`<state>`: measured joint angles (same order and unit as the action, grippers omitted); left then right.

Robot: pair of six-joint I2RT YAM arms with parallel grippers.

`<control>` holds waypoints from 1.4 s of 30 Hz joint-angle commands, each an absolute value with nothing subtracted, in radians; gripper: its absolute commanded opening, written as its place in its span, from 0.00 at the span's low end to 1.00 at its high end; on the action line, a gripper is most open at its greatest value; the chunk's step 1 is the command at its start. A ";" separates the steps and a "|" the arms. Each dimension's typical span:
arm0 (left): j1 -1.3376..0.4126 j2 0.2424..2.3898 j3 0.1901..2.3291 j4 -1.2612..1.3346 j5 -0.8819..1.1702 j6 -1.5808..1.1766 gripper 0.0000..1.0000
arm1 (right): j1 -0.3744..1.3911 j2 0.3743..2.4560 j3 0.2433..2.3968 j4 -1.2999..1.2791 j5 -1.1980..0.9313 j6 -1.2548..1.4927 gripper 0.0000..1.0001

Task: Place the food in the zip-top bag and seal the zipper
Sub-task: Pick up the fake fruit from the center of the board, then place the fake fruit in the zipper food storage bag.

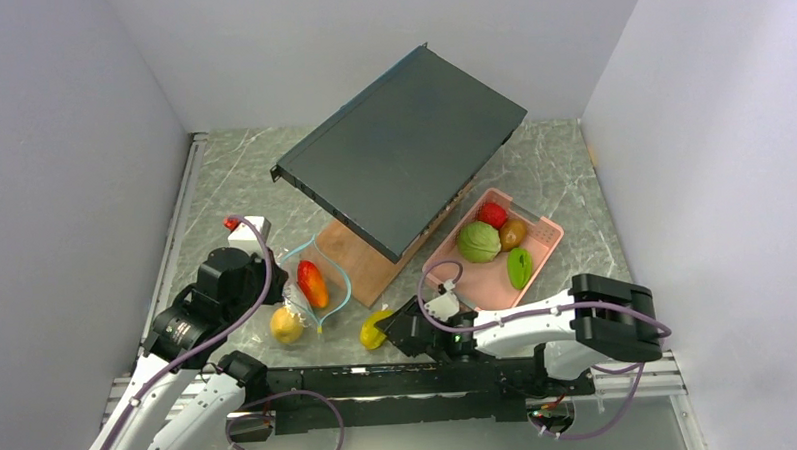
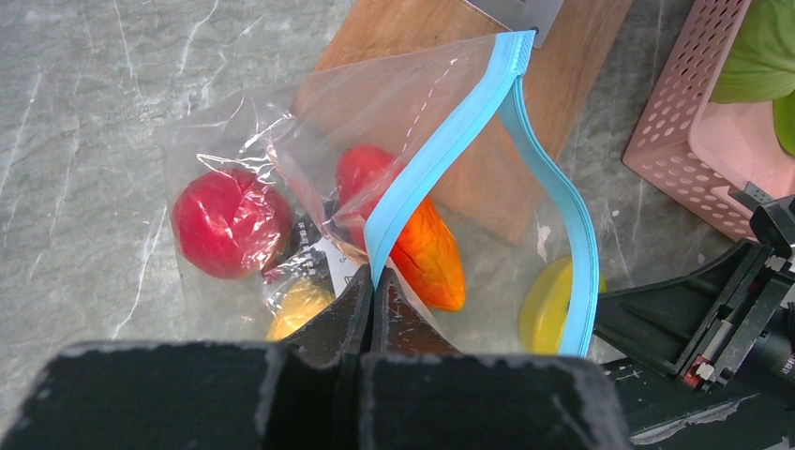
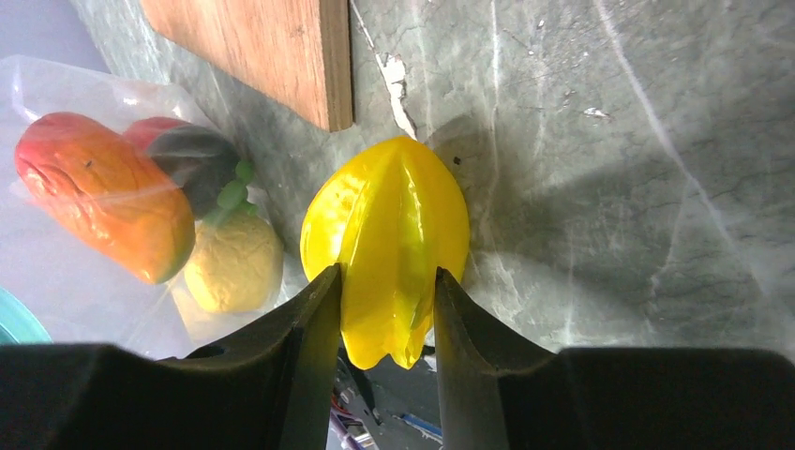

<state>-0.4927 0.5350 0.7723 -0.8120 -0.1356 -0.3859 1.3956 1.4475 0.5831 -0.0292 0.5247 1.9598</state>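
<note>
The zip-top bag [image 2: 281, 150] lies on the table with its mouth held open, the two halves of the teal zipper [image 2: 441, 150] apart. Inside it are a red-orange fruit [image 2: 427, 248], a red tomato [image 2: 230, 223] and a yellow lemon [image 1: 286, 325]. My left gripper [image 2: 372, 281] is shut on the bag's near zipper edge; it also shows in the top view [image 1: 283, 293]. My right gripper [image 3: 386, 277] is shut on a yellow star fruit [image 3: 389, 234], low over the table just right of the bag's mouth [image 1: 375, 329].
A pink tray [image 1: 547, 232] at the right holds a green cabbage [image 1: 478, 241], a red fruit [image 1: 491, 215], a brown fruit [image 1: 513, 233] and a green fruit [image 1: 519, 267]. A wooden board [image 1: 361, 258] lies behind the bag under a tilted dark flat box [image 1: 402, 155].
</note>
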 commanded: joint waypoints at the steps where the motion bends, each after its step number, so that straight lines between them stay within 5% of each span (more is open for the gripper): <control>1: -0.497 0.541 0.771 -0.769 -0.129 -0.383 0.00 | 1.391 1.401 0.549 -0.103 0.545 1.951 0.17; 22: -0.497 0.548 0.776 -0.775 -0.139 -0.387 0.00 | 1.433 0.876 0.435 -0.012 0.649 1.303 0.15; 34: -0.496 0.541 0.774 -0.776 -0.140 -0.387 0.00 | 1.445 1.007 0.658 0.225 0.464 0.941 0.16; 42: -0.496 0.526 0.775 -0.777 -0.146 -0.387 0.00 | 1.447 1.137 0.870 0.155 0.507 0.792 0.16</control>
